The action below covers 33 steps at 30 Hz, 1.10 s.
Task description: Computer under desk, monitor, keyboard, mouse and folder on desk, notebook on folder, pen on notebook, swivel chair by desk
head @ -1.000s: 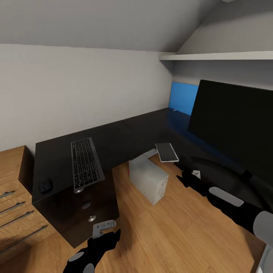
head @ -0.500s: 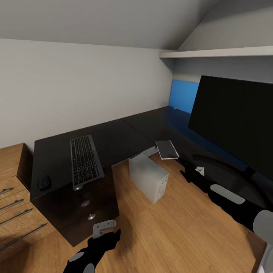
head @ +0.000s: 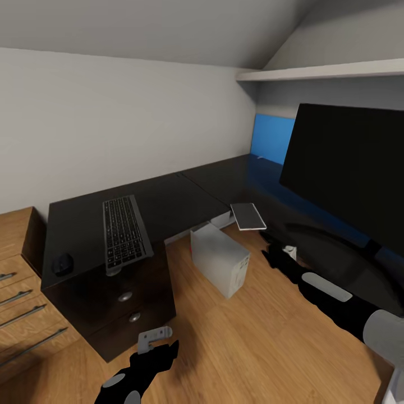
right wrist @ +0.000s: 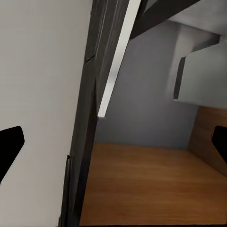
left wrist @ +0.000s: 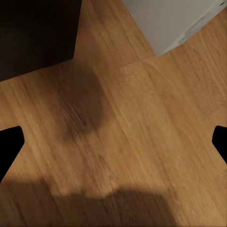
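On the black L-shaped desk (head: 174, 202) lie the keyboard (head: 126, 233) and, near its left end, the mouse (head: 62, 264). The grey notebook (head: 248, 216) rests at the desk's inner edge. Large at the right stands the monitor (head: 348, 174). A thin whitish pen (head: 259, 158) lies by the blue back panel (head: 272, 137). The computer (head: 220, 266) stands on the floor by the desk's inner corner. My left gripper (head: 165, 350) (left wrist: 113, 142) hangs open over the floor. My right gripper (head: 270, 255) (right wrist: 113, 142) is open, low beside the desk's right wing. The folder and swivel chair are out of view.
A light wooden dresser (head: 22, 292) with metal handles adjoins the desk's left end. Silver-knobbed drawers (head: 126, 306) sit under the keyboard. A white shelf (head: 325, 70) and a sloped ceiling run above the monitor. Wooden floor (head: 252, 336) spreads between the desk wings.
The whole head picture has shifted a little, so the camera moved. The things on the desk keep their places. Both grippers stay open with nothing in them.
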### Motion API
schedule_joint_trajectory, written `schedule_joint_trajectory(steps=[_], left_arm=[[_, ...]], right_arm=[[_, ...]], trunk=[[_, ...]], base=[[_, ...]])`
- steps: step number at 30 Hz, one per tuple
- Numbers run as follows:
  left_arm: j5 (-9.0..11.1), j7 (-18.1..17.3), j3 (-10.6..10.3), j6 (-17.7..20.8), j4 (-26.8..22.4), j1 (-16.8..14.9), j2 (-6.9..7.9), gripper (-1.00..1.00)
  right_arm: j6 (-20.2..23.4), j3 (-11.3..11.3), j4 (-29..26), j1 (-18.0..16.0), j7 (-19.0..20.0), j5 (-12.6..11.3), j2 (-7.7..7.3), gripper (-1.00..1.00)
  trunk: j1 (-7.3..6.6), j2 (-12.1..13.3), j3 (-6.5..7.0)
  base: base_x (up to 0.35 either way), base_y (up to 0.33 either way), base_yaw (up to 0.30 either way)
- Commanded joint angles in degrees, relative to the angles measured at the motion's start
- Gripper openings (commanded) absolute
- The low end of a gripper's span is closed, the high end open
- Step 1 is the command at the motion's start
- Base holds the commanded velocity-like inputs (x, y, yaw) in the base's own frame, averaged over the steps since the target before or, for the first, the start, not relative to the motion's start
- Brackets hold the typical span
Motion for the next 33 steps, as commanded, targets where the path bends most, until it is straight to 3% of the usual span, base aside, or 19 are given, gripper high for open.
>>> schedule_joint_trajectory(steps=[1, 5, 33], left_arm=[[0.61, 0.52, -0.04, 0.13, -0.08, 0.0, -0.01, 1.0], [0.56, 0.52, -0.04, 0.13, -0.05, 0.0, -0.01, 1.0], [0.63, 0.35, 0.05, 0.21, 0.05, 0.01, 0.17, 1.0]], right_arm=[[-0.85, 0.44, -0.07, -0.13, 0.4, -0.63, 0.16, 1.0], [-2.16, 0.5, -0.09, -0.13, 0.42, -0.83, 0.9, 1.0], [-2.19, 0.65, -0.42, -0.13, 0.62, -0.94, 1.98, 1.0]], trunk=[[0.22, -0.44, -0.23], [0.66, -1.24, -0.59], [0.66, -1.24, -0.59]], base=[[0.0, 0.0, 0.0], [0.0, 0.0, 0.0], [0.0, 0.0, 0.0]])
